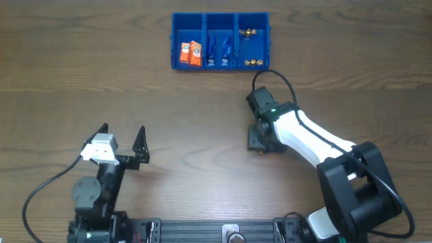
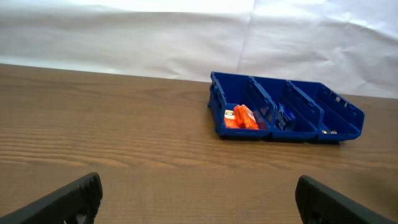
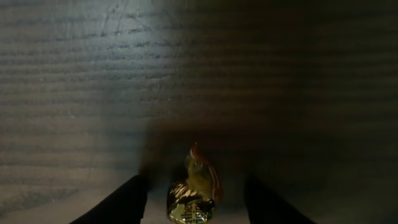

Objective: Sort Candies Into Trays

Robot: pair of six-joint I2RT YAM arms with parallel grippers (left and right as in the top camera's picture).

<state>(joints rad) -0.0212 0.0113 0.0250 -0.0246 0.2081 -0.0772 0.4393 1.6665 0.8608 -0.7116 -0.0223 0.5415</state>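
Candy first: the gold-wrapped candy (image 3: 194,193) lies flat on the wood surface (image 1: 81,74), right in the gap of the right tool (image 3: 194,206). Its long axis runs crosswise to the line from one finger to the other, so the two black fingers (image 3: 124,202) face its long sides. The fat, crinkled part sits closest to the wrist camera, and the thin twisted tail points away from it. The right tool is spread, with a strip of bare wood showing on each side of the wrapper, so it's straddling the candy and not touching it.

From the top view, the right tool (image 1: 260,138) is down at the surface on the arms' side of the blue tray (image 1: 173,40), roughly in line with the tray's right-hand compartment but apart from it.

The tray has three bins. Orange candies (image 1: 190,54) are in the left one, blue candies (image 1: 219,48) are in the middle, and small gold candies (image 1: 251,32) are in the right one.

The left tool (image 1: 123,135) sits near its own base with its fingers splayed wide and nothing in them. It's well apart from the tray and facing it across open wood.
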